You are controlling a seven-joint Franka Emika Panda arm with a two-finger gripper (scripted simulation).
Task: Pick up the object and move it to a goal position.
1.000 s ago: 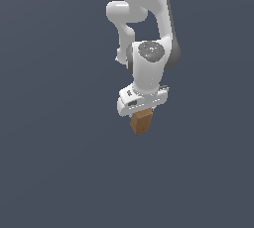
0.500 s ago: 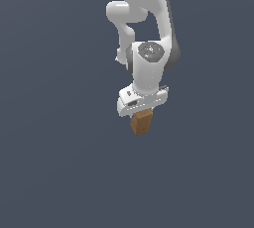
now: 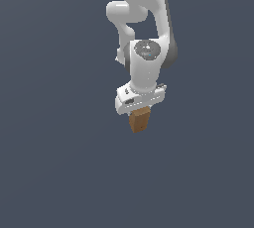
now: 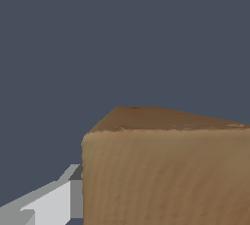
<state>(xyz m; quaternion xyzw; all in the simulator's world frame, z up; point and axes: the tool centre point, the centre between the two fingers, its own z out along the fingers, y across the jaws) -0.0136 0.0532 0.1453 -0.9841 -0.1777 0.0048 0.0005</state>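
Compared with half a second ago, the picture is changing slightly: the arm (image 3: 144, 28), the claw and the block under it have together moved a little left and up. The round joint cap on the wrist is also looking a little turned.

The claw (image 3: 140, 113) is pointing down and is holding the object (image 3: 139, 120), a tan-brown block, which is sticking out directly below the white claw body, tilted a little. The claw is narrow, closed on the block's upper part; the fingers themselves are mostly hidden behind the body in the exterior view. In the wrist view the block (image 4: 166, 170) is filling the lower part of the picture, and one grey-white finger (image 4: 49, 204) is lying against its side.

Around the claw there is only a plain dark grey-blue background. I am counting one arm, one claw, one block.
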